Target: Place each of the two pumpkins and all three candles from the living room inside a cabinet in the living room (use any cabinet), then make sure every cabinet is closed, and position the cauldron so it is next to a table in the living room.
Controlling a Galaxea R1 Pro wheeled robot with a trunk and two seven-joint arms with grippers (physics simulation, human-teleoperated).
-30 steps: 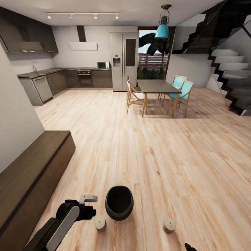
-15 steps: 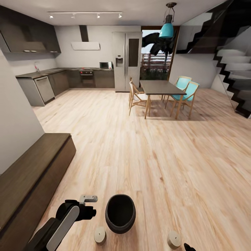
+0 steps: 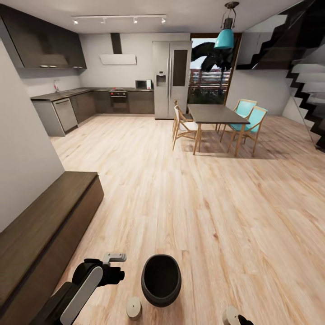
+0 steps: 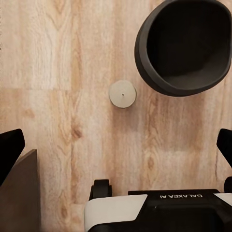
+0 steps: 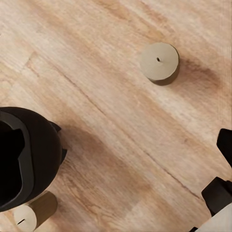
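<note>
Candles first: one short pale puck stands on the wood floor just beside the cauldron, on its left flank, and a second candle stands farther off to my right, at the lower edge of the head view. From my left wrist camera the near candle sits upright with its wick dot showing, close to the cauldron's rim but not touching. My right wrist camera looks down on the far candle, upright and well apart from the pot.

Left gripper: hanging above the floor, near the cauldron's left side, holding nothing. Fingers spread wide, dark tips at either edge of the left wrist view. Right gripper: only a dark corner shows low in the head view, and I cannot tell whether its fingers are apart or together.

Cabinet runs along the wall on my left, long and low, fronts closed as far as I can see. No pumpkins in sight. Dining table stands far across the room.

Handling judgement: the candles look light, rigid and smooth-sided, likely to skid or tip if nudged off-centre. Best hold is probably from above, fingers straddling the round wall across its width. The cauldron looks heavier and stiff; its rim seems the only place thin enough to pinch, or it could be pushed along the floor.
</note>
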